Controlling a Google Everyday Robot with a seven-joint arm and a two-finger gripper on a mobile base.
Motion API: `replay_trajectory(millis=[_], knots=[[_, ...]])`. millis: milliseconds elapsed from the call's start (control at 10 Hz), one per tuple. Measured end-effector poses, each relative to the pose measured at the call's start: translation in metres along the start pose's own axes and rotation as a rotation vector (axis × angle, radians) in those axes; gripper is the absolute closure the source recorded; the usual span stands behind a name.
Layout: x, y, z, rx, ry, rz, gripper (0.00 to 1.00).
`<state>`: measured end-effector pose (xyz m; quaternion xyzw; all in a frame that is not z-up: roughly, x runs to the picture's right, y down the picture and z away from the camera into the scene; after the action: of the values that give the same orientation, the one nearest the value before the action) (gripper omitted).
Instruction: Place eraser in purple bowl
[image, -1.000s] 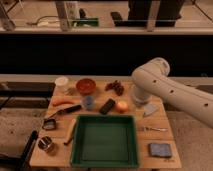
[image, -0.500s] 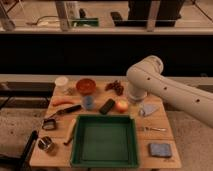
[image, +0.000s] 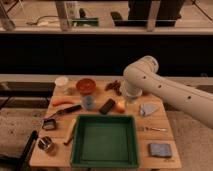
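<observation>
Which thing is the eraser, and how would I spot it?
Find the big green tray on the wooden table; just behind its far rim lies the eraser, between a little blue cup and a round yellowish fruit. It is the only small, flat black block; the robot's pincer hangs behind it to the right.

Eraser (image: 106, 106) — 1 small flat black block — lies flat, slantwise, mid-table (image: 159, 121), untouched. The purple bowl cannot be made out. Gripper (image: 131, 95) hangs well right of the eraser.
</observation>
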<state>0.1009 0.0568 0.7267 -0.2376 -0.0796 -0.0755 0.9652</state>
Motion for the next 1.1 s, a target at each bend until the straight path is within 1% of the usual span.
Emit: replay_trajectory(millis=[400,700,800,1000,1100], knots=[[-0.004,-0.014,0.016,0.032,-0.021,-0.028,0.2],[-0.012,-0.03,0.024,0.075,-0.048,-0.072,0.2],[-0.018,-0.037,0.026,0.093,-0.058,-0.099,0.2],[-0.028,-0.046,0.03,0.113,-0.073,-0.133,0.2],[-0.028,-0.05,0.033,0.124,-0.08,-0.14,0.2]])
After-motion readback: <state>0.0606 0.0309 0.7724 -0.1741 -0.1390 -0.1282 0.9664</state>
